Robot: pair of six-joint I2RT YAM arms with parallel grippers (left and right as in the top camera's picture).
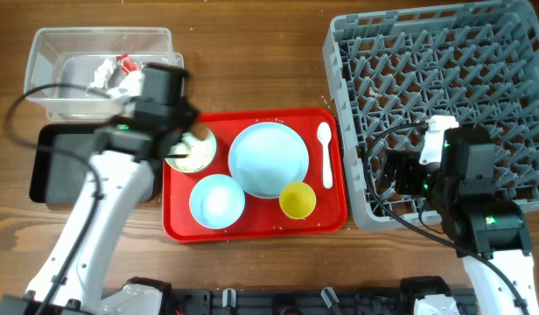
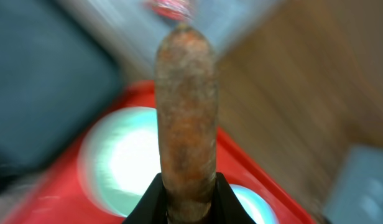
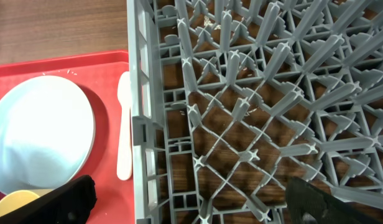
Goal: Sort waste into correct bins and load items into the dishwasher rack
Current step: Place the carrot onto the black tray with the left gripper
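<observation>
The left pincer [image 2: 190, 190] is clamped on one end of the brown sausage [image 2: 186, 106], which juts straight out beyond its tips, above the pale green bowl [image 1: 192, 153] at the red tray's [image 1: 252, 229] left end. The right pincer [image 3: 194, 200] gapes wide over the rack's [image 3: 253, 93] left edge.

A wooden table [image 1: 252, 52] fills the view, brown, its grain running from left edge to right edge. On it lies a flat red tray [image 1: 262, 219] — rectangular, with rounded corners and a low raised rim. It sits about midway between the side edges and closer to the near edge, long sides parallel to that edge.
</observation>
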